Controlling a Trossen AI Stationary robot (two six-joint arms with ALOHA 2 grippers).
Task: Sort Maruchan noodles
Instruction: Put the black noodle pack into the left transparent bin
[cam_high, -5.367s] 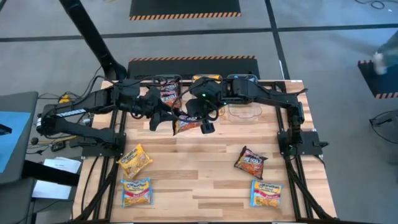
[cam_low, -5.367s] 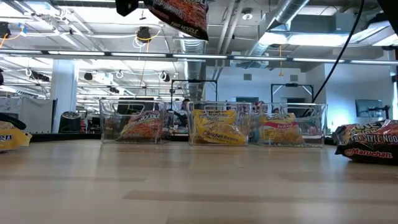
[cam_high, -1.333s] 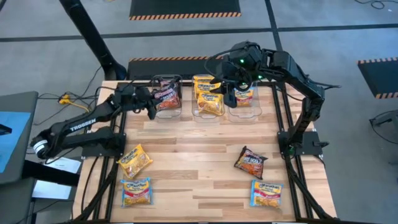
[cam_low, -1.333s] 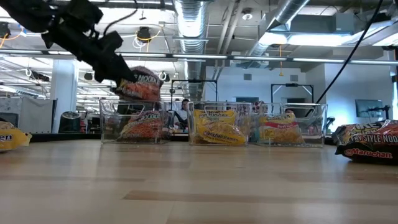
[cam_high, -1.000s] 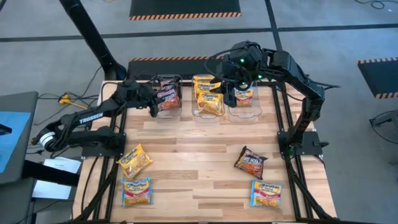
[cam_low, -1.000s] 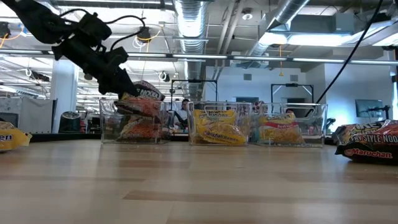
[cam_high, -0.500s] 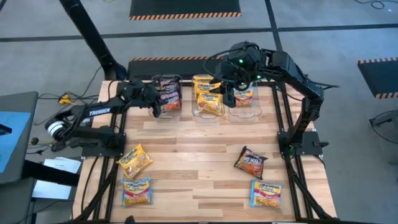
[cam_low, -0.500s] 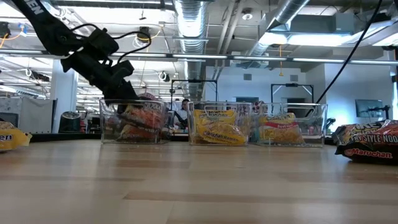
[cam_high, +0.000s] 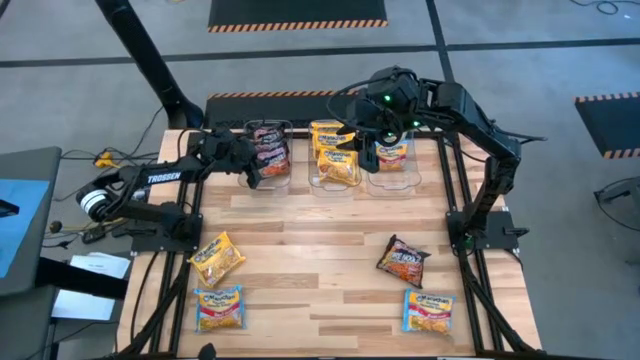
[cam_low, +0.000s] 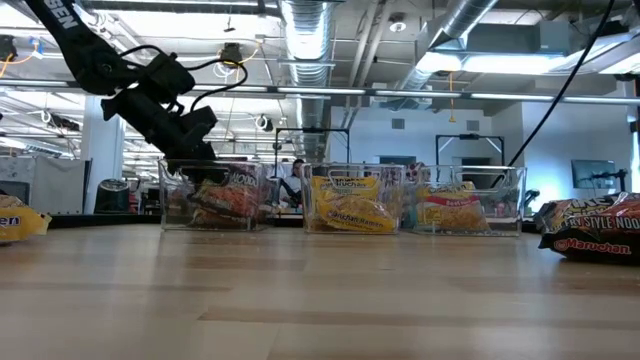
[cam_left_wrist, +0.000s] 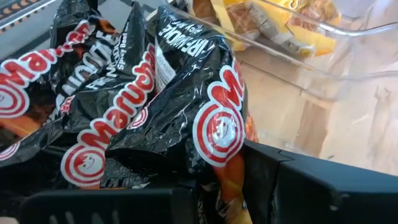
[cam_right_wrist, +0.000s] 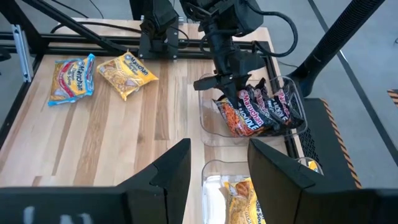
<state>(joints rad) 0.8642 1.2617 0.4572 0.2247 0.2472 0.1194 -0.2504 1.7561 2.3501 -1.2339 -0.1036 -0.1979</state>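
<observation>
The left gripper (cam_high: 252, 166) is sunk into the left clear tub (cam_high: 270, 178), and its fingers (cam_left_wrist: 298, 180) pinch a dark red-black packet (cam_left_wrist: 186, 118) by one crinkled edge. The grip looks slack, perhaps already easing, though the plastic bunched between the fingers hides how firmly they bite. Directly under and beyond its fingertips lies another packet of the same dark kind (cam_left_wrist: 43, 106), so this tub is evidently the home for that flavour, which explains why the gripper has gone so deep: the packet is meant to settle on its fellows instead of dropping from above.

Just beside the left gripper, across the tub wall, the middle tub (cam_high: 336, 180) holds yellow-orange packets (cam_high: 335, 160), and past that the third tub (cam_high: 392, 178) holds blue-yellow ones (cam_high: 392, 152).

The right gripper (cam_high: 368, 135) hovers over those two farther tubs, jaws spread and empty, waiting out of the way.

Well away from both grippers, unsorted packets lie on the table (cam_high: 320, 270): a yellow-orange one (cam_high: 217, 258), a blue one (cam_high: 218, 306), a dark one (cam_high: 402, 261) and another blue one (cam_high: 429, 309).
</observation>
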